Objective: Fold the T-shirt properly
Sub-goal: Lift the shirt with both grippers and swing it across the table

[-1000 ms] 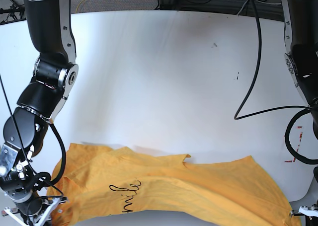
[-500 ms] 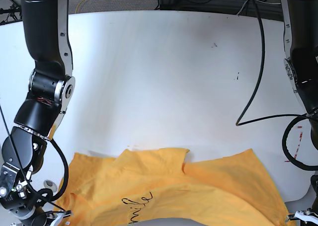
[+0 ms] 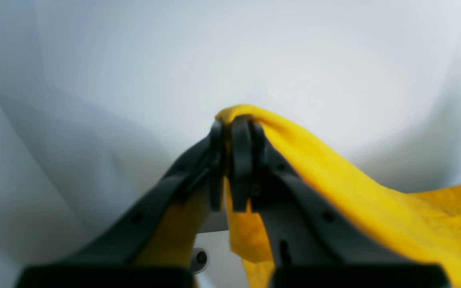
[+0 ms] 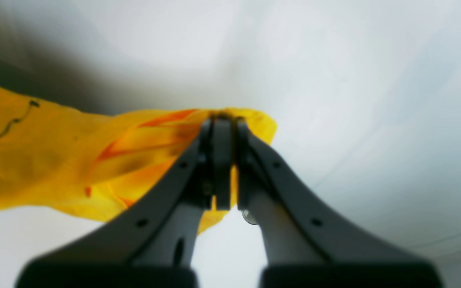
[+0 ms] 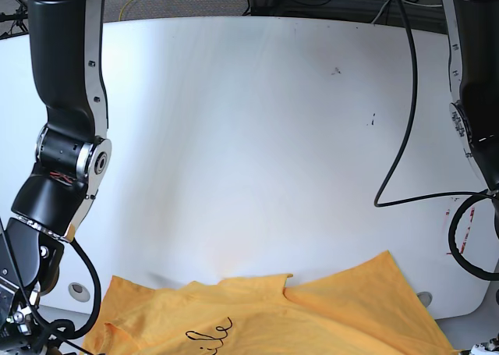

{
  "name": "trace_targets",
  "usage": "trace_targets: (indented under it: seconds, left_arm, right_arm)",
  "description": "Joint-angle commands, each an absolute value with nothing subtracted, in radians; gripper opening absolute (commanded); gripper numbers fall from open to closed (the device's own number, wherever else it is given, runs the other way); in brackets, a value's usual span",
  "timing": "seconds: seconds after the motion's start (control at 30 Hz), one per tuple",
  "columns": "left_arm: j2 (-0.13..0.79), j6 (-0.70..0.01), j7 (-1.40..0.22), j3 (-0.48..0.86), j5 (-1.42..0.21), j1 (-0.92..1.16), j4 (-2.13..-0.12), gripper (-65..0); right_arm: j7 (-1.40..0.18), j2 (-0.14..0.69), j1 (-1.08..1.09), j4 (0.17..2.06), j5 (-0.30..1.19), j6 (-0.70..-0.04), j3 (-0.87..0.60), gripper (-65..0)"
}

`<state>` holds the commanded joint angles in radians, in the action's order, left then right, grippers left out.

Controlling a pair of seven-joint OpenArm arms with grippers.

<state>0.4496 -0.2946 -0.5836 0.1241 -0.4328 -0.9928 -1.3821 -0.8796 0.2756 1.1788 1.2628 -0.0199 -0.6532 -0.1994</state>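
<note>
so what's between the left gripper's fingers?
A pinched fold of the T-shirt; the left gripper is shut on it, clear in the left wrist view.

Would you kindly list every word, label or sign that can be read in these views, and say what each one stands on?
"ile": black cursive letters on the front of the orange-yellow T-shirt, cut off by the bottom edge of the base view; the start of the word is out of frame.
A thin black squiggle on the T-shirt in the right wrist view: too blurred to read.
Small dark specks on the white table: not text.
Nothing else can be read.
</note>
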Motion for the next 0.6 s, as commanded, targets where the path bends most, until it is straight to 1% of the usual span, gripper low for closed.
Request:
trace_targets:
  seconds: [0.27, 0.4, 0.6]
  left_arm:
    - [0.452, -0.294, -0.574, 0.122, -0.435, -0.951, -1.398, -64.3]
    - [0.455, -0.292, -0.572, 0.128, -0.434, -0.916, -1.397, -64.2]
    - [0.454, -0.292, -0.574, 0.139, -0.440, -0.908, -1.391, -64.4]
  right_arm:
    - [-0.905, 0.280, 1.131, 1.274, -0.020, -0.655, -0.198, -64.8]
    - [-0.916, 0.273, 1.068, 1.305, -0.028, -0.657, -0.196, -64.6]
    - [-0.914, 0.267, 1.052, 1.315, -0.030, -0.661, -0.182, -64.6]
